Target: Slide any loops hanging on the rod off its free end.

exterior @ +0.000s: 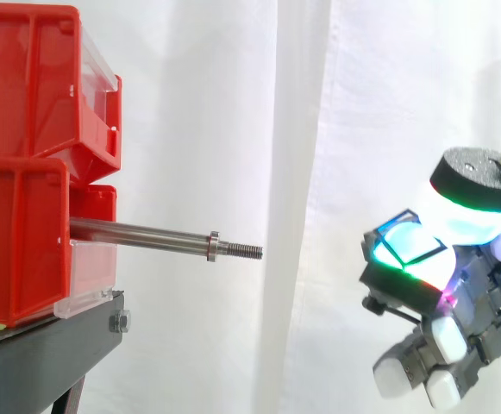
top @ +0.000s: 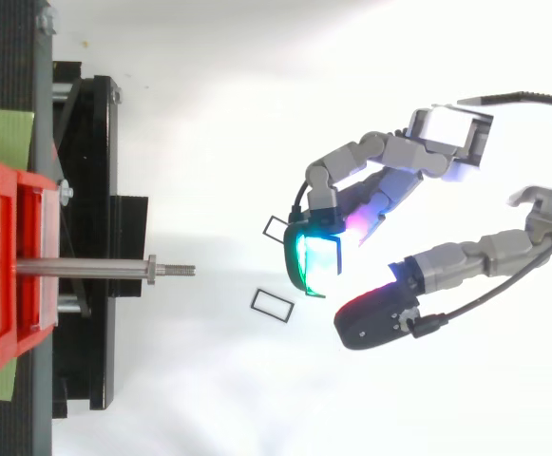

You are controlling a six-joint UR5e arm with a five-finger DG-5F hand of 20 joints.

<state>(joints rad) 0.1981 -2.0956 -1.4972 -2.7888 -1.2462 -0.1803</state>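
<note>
Here, the robot's grey jointed hand [exterior: 470,289] [top: 447,261] is hanging in the air beyond the rod's free end with its fingers loosely bent and spread. A thin black rectangular loop is lying between them and the thumb. The side view is showing the glowing cyan-green fingertip [exterior: 410,241] pointing towards the rod, with white-padded fingers tucked below it. The top view is instead showing the gap between that green fingertip [top: 315,261] and the red-lit thumb.

Just ahead of the fingertips, the top view is showing two small thin black rectangular outlines [top: 272,304]. One is sitting at the green pad's corner and the other a little apart. I cannot tell what they are or what they are resting on.

Beyond them, well apart from the fingers, the long silver metal rod [exterior: 138,233] [top: 85,269] is sticking out level towards the hand. Its threaded tip [exterior: 243,251] is leading and a small collar [exterior: 214,245] is sitting just behind the thread. The rod's shaft is standing bare along its whole visible length.

Farther from the fingers, the rod is running into the stacked red plastic bins [exterior: 26,86] [top: 0,190]. The side view is showing two tiers with clear front panels. Those are sitting on the black metal stand [exterior: 52,345] [top: 90,190], and the top view is adding a green sheet [top: 0,138] beneath the bins. The white curtain [exterior: 319,103] is hanging behind everything.
</note>
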